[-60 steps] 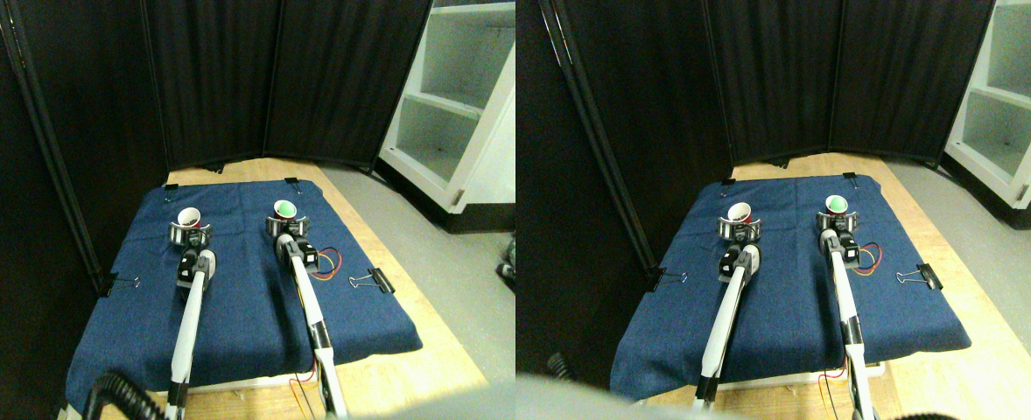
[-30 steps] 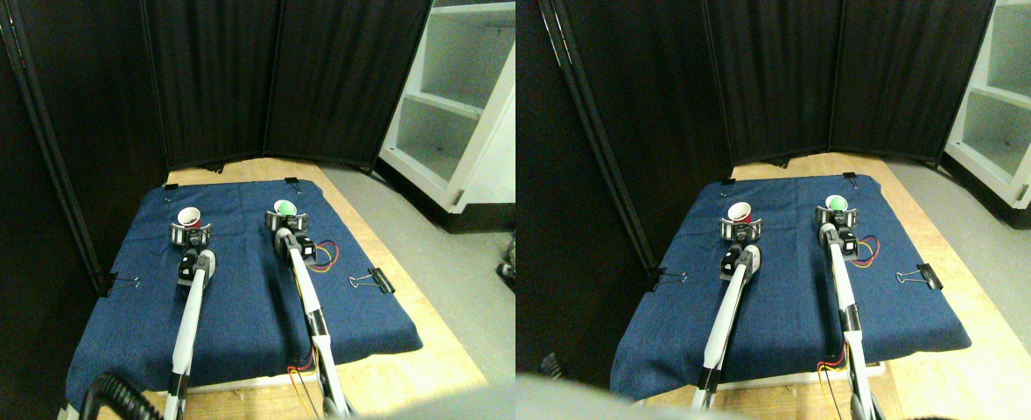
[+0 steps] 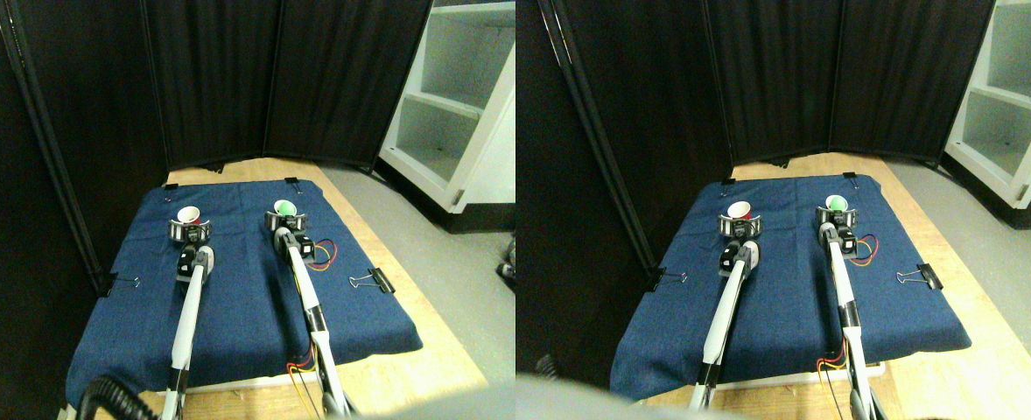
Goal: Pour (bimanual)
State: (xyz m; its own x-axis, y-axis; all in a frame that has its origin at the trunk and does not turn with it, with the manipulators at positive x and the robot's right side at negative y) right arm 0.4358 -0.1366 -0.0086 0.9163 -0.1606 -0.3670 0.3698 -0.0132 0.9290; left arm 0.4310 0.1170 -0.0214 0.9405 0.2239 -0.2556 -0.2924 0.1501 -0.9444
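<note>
Left claw (image 3: 189, 231) closed around the base of a red cup (image 3: 188, 215) with a white interior, which stands upright near the far left of the blue cloth (image 3: 244, 302); right claw (image 3: 286, 220) likewise clasped about a green cup (image 3: 285, 208), upright and level with the red one, the two cups well apart. Both pale manipulators reach forward over the cloth, which covers a wooden surface (image 3: 410, 367) and is pinned by binder clips (image 3: 375, 280) at its edges. Black curtain panels (image 3: 218, 79) stand behind and a white shelf unit (image 3: 463, 105) at far right.
</note>
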